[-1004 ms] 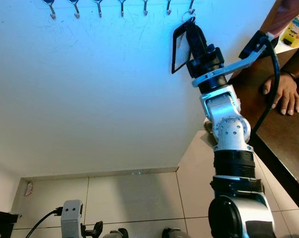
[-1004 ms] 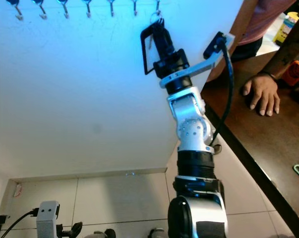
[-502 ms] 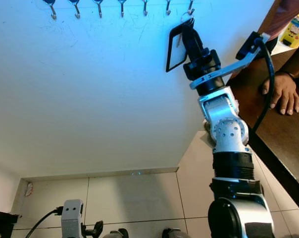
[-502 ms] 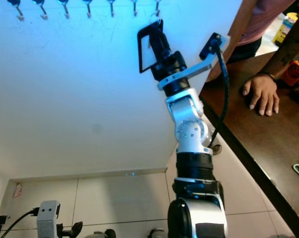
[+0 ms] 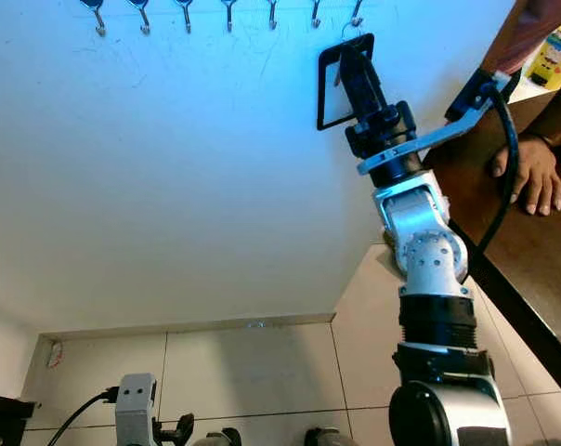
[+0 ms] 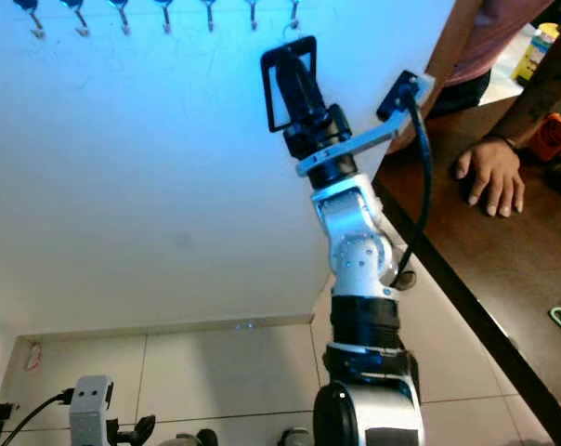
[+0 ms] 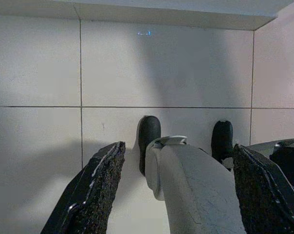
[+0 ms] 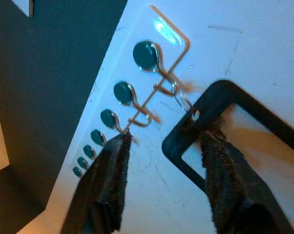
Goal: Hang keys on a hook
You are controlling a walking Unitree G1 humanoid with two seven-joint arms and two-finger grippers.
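Note:
A row of several metal hooks (image 5: 228, 11) runs along the top of the white wall. My right arm is raised to the rightmost hook (image 5: 358, 13). The keys' black rectangular frame tag (image 5: 320, 93) sits just under that hook, beside my right gripper (image 5: 355, 56). In the right wrist view the silver key ring (image 8: 180, 95) lies against the hook wires, with the tag (image 8: 249, 102) below it. The fingers stand apart; one finger (image 8: 220, 161) touches the frame and the other is clear of it. My left gripper (image 7: 176, 195) hangs open over the tiled floor.
A person's hand (image 5: 531, 172) rests on a dark wooden counter (image 5: 531, 269) at the right, close to my raised arm. A yellow bottle (image 5: 557, 51) stands behind it. A grey part of my left arm and its cable (image 5: 135, 400) are above the floor at the lower left.
My right gripper has stayed at about the same height and place. The tag has turned flatter to the wall, right under the rightmost hook.

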